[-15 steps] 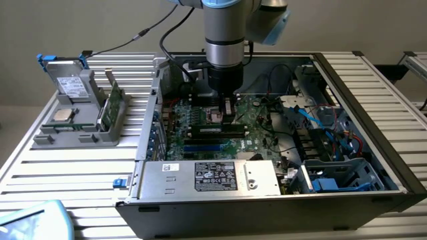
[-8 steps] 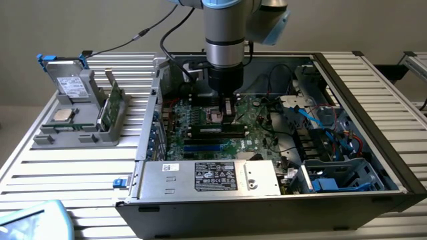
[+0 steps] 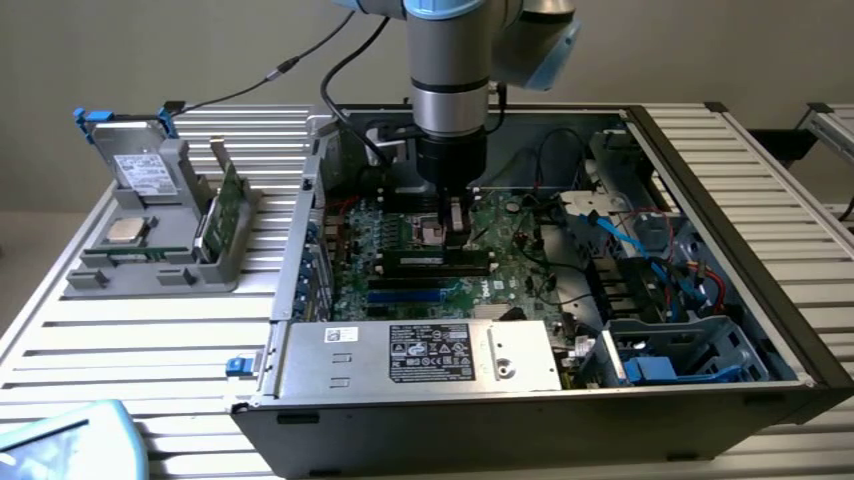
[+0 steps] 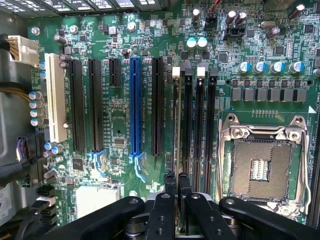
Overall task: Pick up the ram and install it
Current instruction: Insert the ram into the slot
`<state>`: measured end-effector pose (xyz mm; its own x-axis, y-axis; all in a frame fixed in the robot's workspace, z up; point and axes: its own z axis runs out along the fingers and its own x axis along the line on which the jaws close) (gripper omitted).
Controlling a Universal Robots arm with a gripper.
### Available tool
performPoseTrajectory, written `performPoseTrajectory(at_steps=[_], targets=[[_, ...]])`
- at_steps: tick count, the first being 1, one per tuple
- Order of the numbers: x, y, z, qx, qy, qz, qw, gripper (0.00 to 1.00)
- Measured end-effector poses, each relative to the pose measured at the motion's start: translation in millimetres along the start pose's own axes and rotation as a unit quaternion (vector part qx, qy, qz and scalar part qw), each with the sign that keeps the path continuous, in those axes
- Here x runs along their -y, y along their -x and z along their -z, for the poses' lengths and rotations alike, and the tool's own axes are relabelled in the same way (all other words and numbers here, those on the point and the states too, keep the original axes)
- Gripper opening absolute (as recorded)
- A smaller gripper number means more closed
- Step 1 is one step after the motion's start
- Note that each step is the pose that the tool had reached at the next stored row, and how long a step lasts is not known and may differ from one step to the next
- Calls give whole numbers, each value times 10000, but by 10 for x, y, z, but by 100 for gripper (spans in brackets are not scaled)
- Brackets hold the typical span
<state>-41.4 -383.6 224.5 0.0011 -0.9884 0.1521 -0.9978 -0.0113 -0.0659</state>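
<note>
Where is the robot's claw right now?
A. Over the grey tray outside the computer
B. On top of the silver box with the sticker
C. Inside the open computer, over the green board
C: the gripper is down inside the open computer case, above the green motherboard. It is shut on the thin ram, right by the black memory slots.

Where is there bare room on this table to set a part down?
Bare table slats lie in front of the grey holder, on the exterior view's left of the case; more run along its right side. Inside the case is crowded: cables, and the hand holding the ram at the memory slots.
</note>
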Motion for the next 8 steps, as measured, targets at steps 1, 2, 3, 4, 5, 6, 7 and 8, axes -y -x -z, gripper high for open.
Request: performPoseTrajectory(at_steps=[1,2,3,4,5,6,7,8], targets=[[0,1,0,0,0,0,10000,13],[0,2,0,0,0,0,10000,13],[0,3,0,0,0,0,10000,13],[0,5,0,0,0,0,10000,13],[1,6,0,-1,0,0,10000,13],[1,6,0,-2,0,0,10000,13],[2,7,1,-2,0,0,10000,13],[2,8,1,-3,0,0,10000,13]])
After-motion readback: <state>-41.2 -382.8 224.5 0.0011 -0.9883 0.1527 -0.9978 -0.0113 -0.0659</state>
